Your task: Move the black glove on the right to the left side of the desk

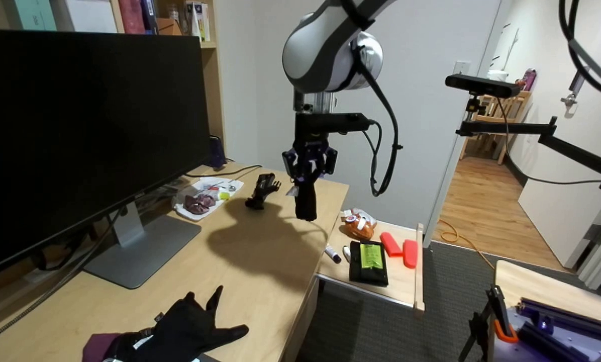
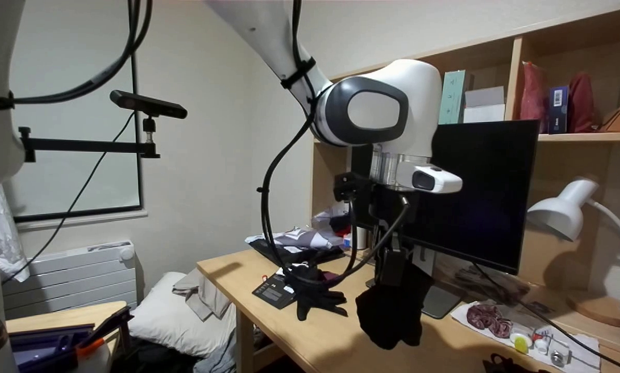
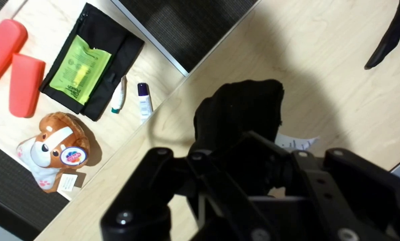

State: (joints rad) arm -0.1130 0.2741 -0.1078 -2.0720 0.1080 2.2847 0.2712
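A black glove point(image 1: 306, 205) hangs bunched from my gripper point(image 1: 309, 173), above the desk point(image 1: 240, 301). My gripper's fingers are closed on the glove's upper part. In an exterior view the held glove point(image 2: 393, 313) spreads out below the gripper point(image 2: 391, 267). In the wrist view the glove point(image 3: 238, 108) shows beyond the gripper point(image 3: 245, 144), with a white label point(image 3: 295, 142) sticking out beside it. Another black glove point(image 1: 185, 324) lies on the desk nearer that camera. It also shows in an exterior view point(image 2: 315, 298) and at the wrist view's right edge point(image 3: 399, 36).
A monitor point(image 1: 94, 136) stands along the desk's back. A white tray of small items point(image 1: 205, 196) and a small black object point(image 1: 264, 191) lie on the desk. A side shelf holds a plush dog point(image 3: 58, 147), black pouch point(image 3: 93, 63) and red cases point(image 3: 26, 85). A lamp point(image 2: 564, 210) stands near the monitor.
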